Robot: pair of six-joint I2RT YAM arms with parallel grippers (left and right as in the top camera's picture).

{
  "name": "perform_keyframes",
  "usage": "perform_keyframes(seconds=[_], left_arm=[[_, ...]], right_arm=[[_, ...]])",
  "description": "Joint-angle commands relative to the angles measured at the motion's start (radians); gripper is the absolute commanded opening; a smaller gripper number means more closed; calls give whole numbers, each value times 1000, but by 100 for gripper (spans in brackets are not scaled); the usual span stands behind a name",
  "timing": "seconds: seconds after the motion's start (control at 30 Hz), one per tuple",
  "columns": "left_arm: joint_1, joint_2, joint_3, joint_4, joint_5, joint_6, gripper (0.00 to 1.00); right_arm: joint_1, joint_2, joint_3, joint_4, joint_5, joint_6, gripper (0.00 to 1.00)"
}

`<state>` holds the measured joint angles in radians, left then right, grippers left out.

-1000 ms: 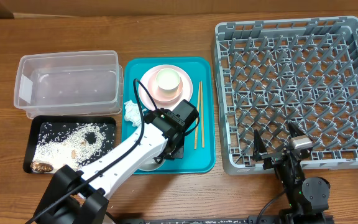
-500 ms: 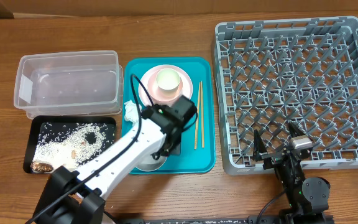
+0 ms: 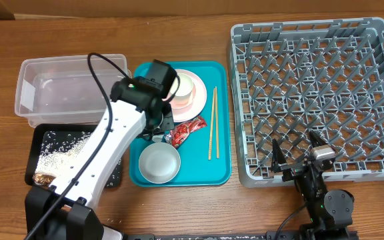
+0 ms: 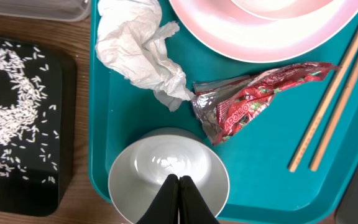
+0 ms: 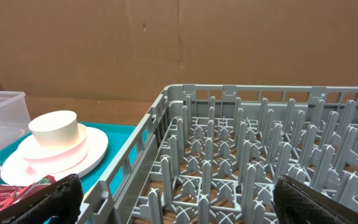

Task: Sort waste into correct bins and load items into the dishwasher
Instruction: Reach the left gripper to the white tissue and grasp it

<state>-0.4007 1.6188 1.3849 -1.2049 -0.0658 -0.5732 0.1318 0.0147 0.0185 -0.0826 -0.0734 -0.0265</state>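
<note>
The left gripper (image 4: pixel 179 182) hangs behind the white bowl (image 4: pixel 166 163), its two fingers pressed together and holding nothing. The red wrapper (image 4: pixel 253 99) lies on the teal tray (image 4: pixel 107 134) just beside the bowl, one end against the crumpled tissue (image 4: pixel 138 46). I'd guess the wrapper goes next: spread the fingers, drop across its narrow middle clear of the chopsticks (image 4: pixel 328 106), then carry it to the clear box (image 3: pixel 72 90). The right gripper (image 3: pixel 297 152) sits spread wide by the rack (image 3: pixel 312 87)

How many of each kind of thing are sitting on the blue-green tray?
Plates: 1, the pink plate
Bowls: 2, the pink bowl and the white bowl
Cups: 1, the white cup
Chopsticks: 2
Tissues: 1, the tissue
Wrappers: 1, the red wrapper
Total: 8
</note>
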Motion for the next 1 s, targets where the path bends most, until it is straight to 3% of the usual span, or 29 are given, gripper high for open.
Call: perform_keyframes(seconds=[0.0, 0.37, 0.6, 0.97], left_arm=[[21, -5, 18, 1, 60, 67, 4], [21, -4, 2, 83, 71, 63, 4], [11, -4, -19, 174, 180, 15, 4], [-8, -4, -25, 193, 126, -12, 4]], right_arm=[[5, -12, -11, 6, 2, 3, 100], [5, -12, -11, 2, 39, 3, 100], [5, -12, -11, 4, 9, 4, 100], [5, -12, -11, 5, 9, 3, 100]])
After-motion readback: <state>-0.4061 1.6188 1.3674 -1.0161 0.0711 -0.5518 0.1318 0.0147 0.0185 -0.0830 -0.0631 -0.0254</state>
